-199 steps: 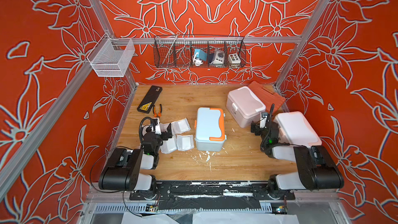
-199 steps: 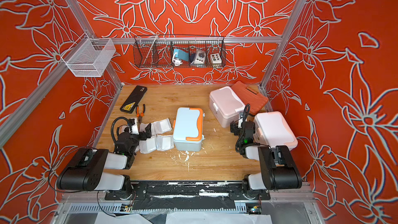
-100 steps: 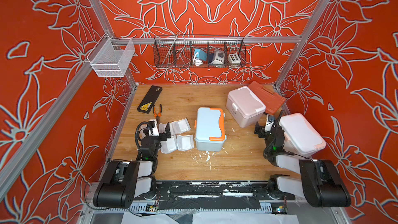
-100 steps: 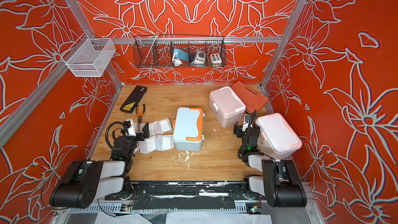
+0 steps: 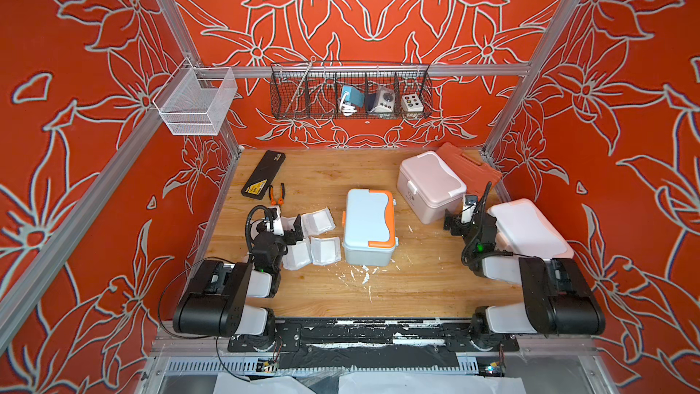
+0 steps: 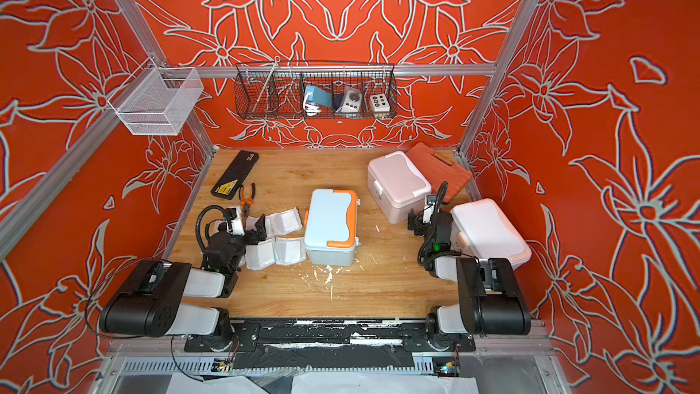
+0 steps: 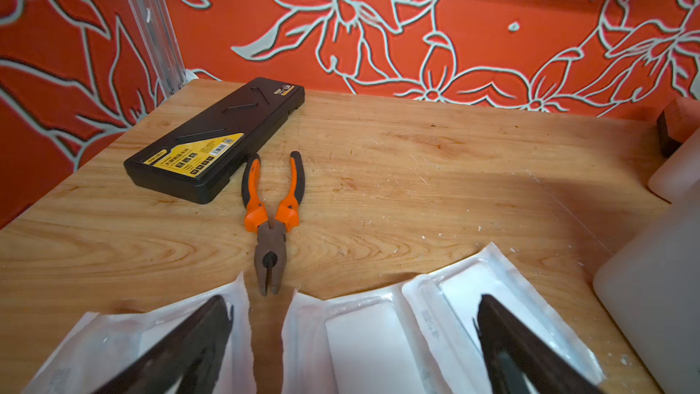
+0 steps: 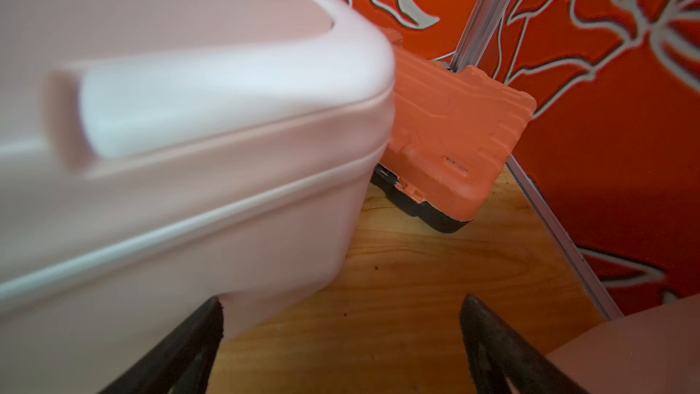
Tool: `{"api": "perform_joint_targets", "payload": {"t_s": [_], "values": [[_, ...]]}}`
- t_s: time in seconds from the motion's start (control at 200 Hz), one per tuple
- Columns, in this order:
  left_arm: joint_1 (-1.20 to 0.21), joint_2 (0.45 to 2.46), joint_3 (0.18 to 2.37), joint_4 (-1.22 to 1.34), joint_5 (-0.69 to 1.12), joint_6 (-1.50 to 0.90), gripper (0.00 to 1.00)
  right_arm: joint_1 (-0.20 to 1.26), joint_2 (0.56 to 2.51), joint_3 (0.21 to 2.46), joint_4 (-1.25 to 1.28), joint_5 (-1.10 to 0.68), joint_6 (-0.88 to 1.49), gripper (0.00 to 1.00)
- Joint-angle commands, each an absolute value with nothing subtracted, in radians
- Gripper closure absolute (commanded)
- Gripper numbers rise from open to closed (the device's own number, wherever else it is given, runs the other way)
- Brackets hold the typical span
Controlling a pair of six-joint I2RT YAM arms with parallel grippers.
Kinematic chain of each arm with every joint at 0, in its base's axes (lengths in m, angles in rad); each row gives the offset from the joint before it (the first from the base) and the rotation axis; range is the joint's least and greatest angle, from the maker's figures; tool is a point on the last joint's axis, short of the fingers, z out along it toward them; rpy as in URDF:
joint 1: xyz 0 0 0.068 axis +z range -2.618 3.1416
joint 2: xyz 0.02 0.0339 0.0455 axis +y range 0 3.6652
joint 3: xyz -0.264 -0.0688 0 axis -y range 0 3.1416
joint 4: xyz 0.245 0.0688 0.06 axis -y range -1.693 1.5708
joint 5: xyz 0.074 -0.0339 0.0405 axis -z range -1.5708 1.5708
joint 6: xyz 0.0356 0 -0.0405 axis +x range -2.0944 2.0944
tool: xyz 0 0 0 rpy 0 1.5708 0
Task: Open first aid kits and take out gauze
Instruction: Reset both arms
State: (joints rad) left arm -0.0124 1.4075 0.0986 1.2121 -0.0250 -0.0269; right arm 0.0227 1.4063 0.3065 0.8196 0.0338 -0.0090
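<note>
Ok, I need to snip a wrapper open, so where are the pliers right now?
In both top views the pliers lie at the left of the table, close beside the black case and just beyond the gauze packets.

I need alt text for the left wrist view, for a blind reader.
The left gripper, jaws open, hovers over white gauze packets on a wooden table. Beyond them lie orange-handled pliers and a flat black case with a yellow label, against a red floral wall.
</note>
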Motion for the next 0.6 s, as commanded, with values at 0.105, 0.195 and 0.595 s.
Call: {"api": "perform_joint_targets", "payload": {"t_s": [0.105,0.195,0.595], "values": [[-0.015,1.402,0.111,1.217,-0.022,-0.005,0.02,0.034,1.414,0.333,0.778,0.042,-0.026,0.02],[-0.015,1.402,0.11,1.218,-0.021,-0.005,0.02,0.034,1.413,0.335,0.768,0.043,-0.026,0.02],[-0.015,1.404,0.11,1.223,-0.021,-0.005,0.02,0.034,1.414,0.336,0.773,0.041,-0.026,0.02]]}}
